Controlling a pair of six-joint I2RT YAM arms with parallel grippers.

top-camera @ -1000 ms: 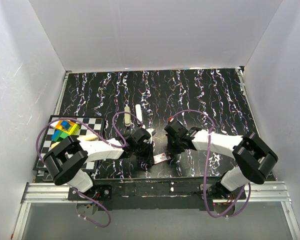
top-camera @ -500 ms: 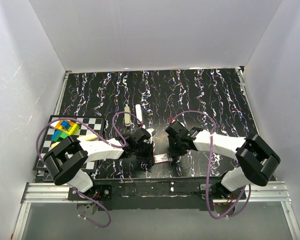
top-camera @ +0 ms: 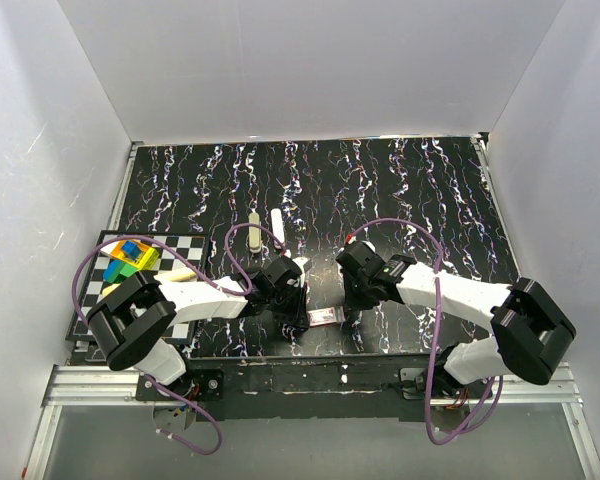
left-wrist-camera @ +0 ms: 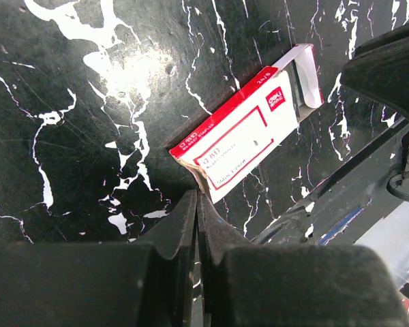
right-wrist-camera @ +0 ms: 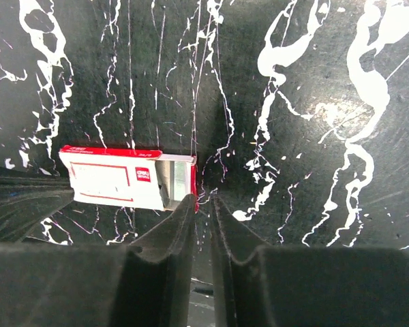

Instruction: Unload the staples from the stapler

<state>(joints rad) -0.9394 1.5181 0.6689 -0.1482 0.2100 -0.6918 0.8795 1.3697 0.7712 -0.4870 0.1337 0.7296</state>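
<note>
1. The box (top-camera: 323, 316) lies near the table's (top-camera: 380, 190) front edge; a hard tug could drag it off.
2. The left gripper (left-wrist-camera: 196, 196), closed, merely touches the box's corner, so the box may pivot.
3. The right gripper (right-wrist-camera: 203, 199) is closing on the red end flap; tearing it could spill the grey staples (right-wrist-camera: 180, 180) lying in the box's open end.

Probably a robotics lab cell: plain white walls (top-camera: 310, 60) box in a black marbled tabletop (top-camera: 380, 190) (checkerboard mat (top-camera: 198, 248) at its left edge).
</note>
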